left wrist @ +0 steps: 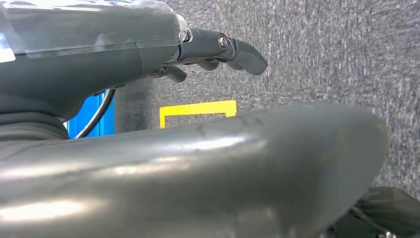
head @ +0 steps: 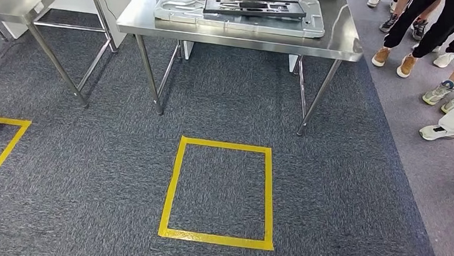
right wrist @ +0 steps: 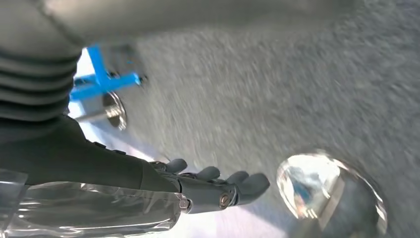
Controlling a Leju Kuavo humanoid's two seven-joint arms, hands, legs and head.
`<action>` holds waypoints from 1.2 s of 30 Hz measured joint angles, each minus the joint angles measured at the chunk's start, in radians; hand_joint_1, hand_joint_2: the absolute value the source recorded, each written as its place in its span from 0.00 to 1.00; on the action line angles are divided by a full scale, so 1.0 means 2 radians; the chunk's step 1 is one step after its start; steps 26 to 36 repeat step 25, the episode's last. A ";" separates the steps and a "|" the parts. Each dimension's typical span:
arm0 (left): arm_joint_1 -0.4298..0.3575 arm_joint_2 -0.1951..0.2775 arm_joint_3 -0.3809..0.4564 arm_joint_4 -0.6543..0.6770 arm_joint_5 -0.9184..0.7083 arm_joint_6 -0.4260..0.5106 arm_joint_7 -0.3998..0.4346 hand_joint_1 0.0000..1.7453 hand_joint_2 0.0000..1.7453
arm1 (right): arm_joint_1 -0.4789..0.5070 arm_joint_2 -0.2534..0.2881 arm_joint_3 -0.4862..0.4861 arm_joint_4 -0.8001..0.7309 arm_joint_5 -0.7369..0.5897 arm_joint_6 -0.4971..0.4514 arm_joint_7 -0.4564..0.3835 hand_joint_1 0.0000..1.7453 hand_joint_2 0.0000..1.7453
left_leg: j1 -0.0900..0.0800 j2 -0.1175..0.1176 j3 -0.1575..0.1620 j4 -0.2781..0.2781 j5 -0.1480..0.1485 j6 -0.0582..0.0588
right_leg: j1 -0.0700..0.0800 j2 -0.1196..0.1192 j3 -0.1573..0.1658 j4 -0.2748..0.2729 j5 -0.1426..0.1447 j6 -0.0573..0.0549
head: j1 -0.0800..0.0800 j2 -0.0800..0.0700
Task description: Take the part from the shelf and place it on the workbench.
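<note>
steel workbench (head: 334,43) carries grey tray (head: 178,11) holding black part (head: 254,7).

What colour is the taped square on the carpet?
Yellow; the taped square shows best in the head view.

Dark flat part (head: 254,7), seemingly on tray, atop steel workbench (head: 340,43)

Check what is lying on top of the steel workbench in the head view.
On the workbench lies a large light grey moulded tray, and a dark flat part rests on it. The tray covers the tabletop beneath; the bench's far side is cut off.
</note>
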 joint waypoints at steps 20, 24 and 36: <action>-0.005 0.000 -0.014 0.000 -0.028 -0.009 0.002 0.00 1.00 | 0.001 0.090 -0.066 0.011 -0.043 0.115 0.031 0.00 1.00 | 0.006 0.001 0.002 -0.012 0.010 -0.012 | 0.007 0.001 -0.002 -0.003 0.006 -0.014 | 0.000 0.000; -0.005 0.000 -0.014 0.000 -0.027 -0.009 0.002 0.00 1.00 | 0.000 0.091 -0.066 0.011 -0.041 0.115 0.034 0.00 1.00 | 0.006 0.001 0.001 -0.011 0.010 -0.012 | 0.007 0.001 -0.002 -0.003 0.006 -0.014 | 0.000 0.000; -0.005 0.000 -0.014 0.000 -0.027 -0.009 0.002 0.00 1.00 | 0.000 0.091 -0.066 0.011 -0.040 0.115 0.034 0.00 1.00 | 0.006 0.001 0.001 -0.011 0.010 -0.012 | 0.007 0.001 -0.002 -0.003 0.006 -0.014 | 0.000 0.000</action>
